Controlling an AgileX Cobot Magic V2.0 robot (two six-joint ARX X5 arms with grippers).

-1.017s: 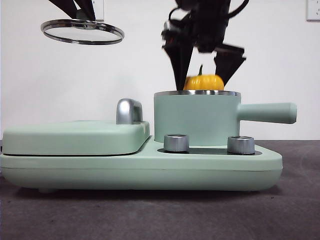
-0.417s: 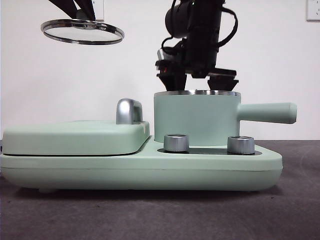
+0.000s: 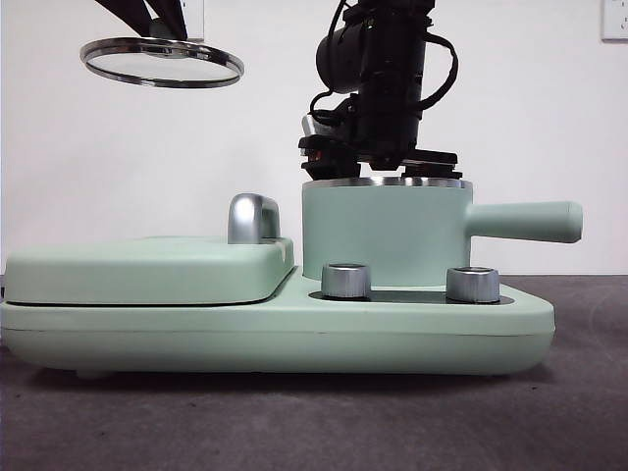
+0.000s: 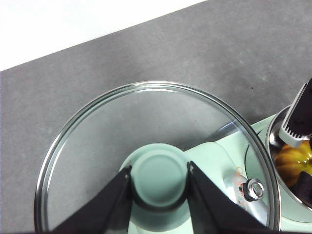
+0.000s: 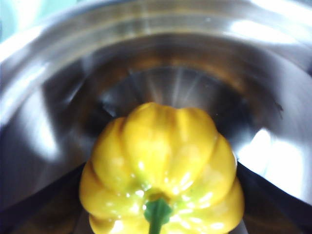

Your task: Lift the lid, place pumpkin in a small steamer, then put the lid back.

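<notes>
**Pumpkin lowered into the steamer while the lid is held aloft**

No brand, label or readable writing shows on anything here.

A wide mint-green cooker base (image 3: 275, 339) fills the low front view, sitting on a dark grey table (image 3: 579, 412) before a white wall. On its left half lies a flat griddle cover (image 3: 147, 270) with a chrome handle (image 3: 253, 218). On its right half stands the small steamer (image 3: 385, 234), its long handle pointing right, with two steel knobs (image 3: 345, 281) in front of it.

The right gripper (image 5: 158, 195) reaches down inside the steamer, its jaws closed on either side of the pumpkin (image 5: 163, 170), which sits low within the shiny steel bowl. One second ago the pumpkin showed above the steamer's rim; now the rim hides it from the front and only the dark arm stands above the pot.

The left gripper (image 4: 158, 178) holds the lid (image 3: 162, 61) high at the upper left, well clear of the steamer, jaws clamped on its mint-green knob (image 4: 158, 176). The lid has stayed put.
</notes>
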